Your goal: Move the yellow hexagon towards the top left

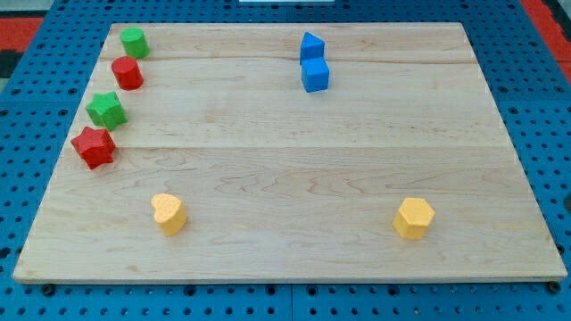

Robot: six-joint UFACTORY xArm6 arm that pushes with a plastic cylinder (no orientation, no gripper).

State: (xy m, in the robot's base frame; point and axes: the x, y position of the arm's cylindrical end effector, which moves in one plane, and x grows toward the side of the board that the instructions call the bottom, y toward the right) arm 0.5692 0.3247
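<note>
The yellow hexagon (414, 218) lies on the wooden board (294, 160) near the view's bottom right. A yellow heart-shaped block (168, 213) lies near the bottom left. My tip and the rod do not show anywhere in the view, so I cannot place the tip relative to the blocks.
Along the view's left edge stand a green cylinder (134, 42), a red cylinder (128, 72), a green star (106, 110) and a red star (94, 147). Near the top middle a blue triangular block (312, 45) touches a blue cube (315, 75). A blue pegboard (544, 107) surrounds the board.
</note>
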